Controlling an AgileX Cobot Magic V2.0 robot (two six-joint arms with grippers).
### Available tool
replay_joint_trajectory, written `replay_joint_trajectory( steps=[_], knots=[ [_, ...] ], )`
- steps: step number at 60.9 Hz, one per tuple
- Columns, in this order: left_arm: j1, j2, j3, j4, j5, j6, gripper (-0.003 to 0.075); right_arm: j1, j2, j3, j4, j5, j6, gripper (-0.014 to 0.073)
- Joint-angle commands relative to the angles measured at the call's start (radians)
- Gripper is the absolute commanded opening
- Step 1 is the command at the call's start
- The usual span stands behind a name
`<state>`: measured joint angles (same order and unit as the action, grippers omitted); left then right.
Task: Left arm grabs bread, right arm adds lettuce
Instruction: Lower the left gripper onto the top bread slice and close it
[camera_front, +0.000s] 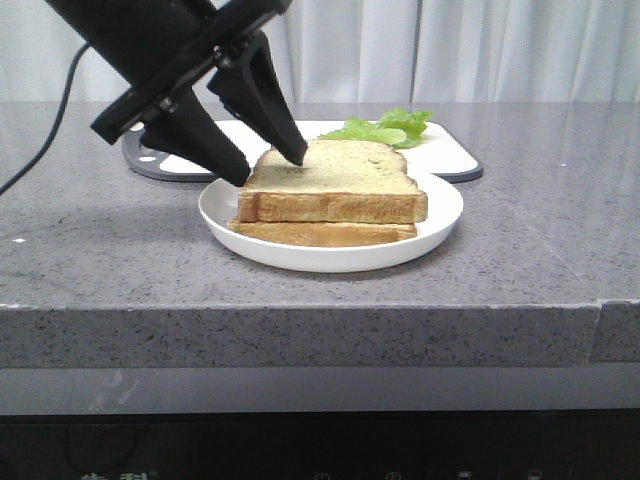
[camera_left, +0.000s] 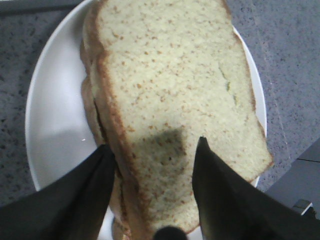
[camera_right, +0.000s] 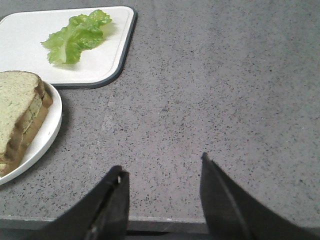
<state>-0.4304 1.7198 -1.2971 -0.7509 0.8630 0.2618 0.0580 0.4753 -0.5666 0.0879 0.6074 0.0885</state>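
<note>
Desk (camera_front: 90, 250): grey speckled stone top; it fills the front view from the left edge to the right edge, its near edge facing the camera.
Left arm (camera_front: 150, 50): black, enters over the far-left part of the desk and slopes down toward the plate; a black cable (camera_front: 55, 120) hangs off it toward the left edge.
Cutting board (camera_front: 445, 150): white with a dark rim, lies flat toward the far edge of the desk, behind the plate.
Plate (camera_front: 225, 215): white, round, near the middle of the desk, closer to the near edge than the board.
Bread (camera_front: 335, 180): thick slice, pale face up, brown crust; it lies on the plate on top of a thinner slice (camera_front: 320, 233).
Left gripper (camera_front: 272, 170): jaws spread apart, holding nothing. In the front view one finger tip is a little in from the left edge of the bread's top face and the other is down beside the slice's left side, above the plate. The left wrist view (camera_left: 152, 145) shows the crust edge between the two fingers; contact cannot be confirmed.
Right gripper (camera_right: 160, 172): jaws spread apart, holding nothing, over bare desk near the near edge, well apart from the plate and the board.
Lettuce (camera_front: 385, 128): ruffled light-green leaf, lies on the cutting board toward the far edge, behind the bread; nothing touches it (camera_right: 75, 37).
</note>
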Motion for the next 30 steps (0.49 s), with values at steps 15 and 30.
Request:
replay_joint_trajectory(
  steps=[15, 30],
  knots=[
    [-0.007, -0.015, -0.032, -0.052, -0.019, 0.001, 0.0227, -0.006, 0.013, -0.027, 0.000, -0.069, -0.007, 0.0363],
    [-0.007, -0.015, -0.032, -0.052, -0.015, 0.001, 0.0032, -0.006, 0.013, -0.027, 0.000, -0.060, -0.007, 0.0363]
  ],
)
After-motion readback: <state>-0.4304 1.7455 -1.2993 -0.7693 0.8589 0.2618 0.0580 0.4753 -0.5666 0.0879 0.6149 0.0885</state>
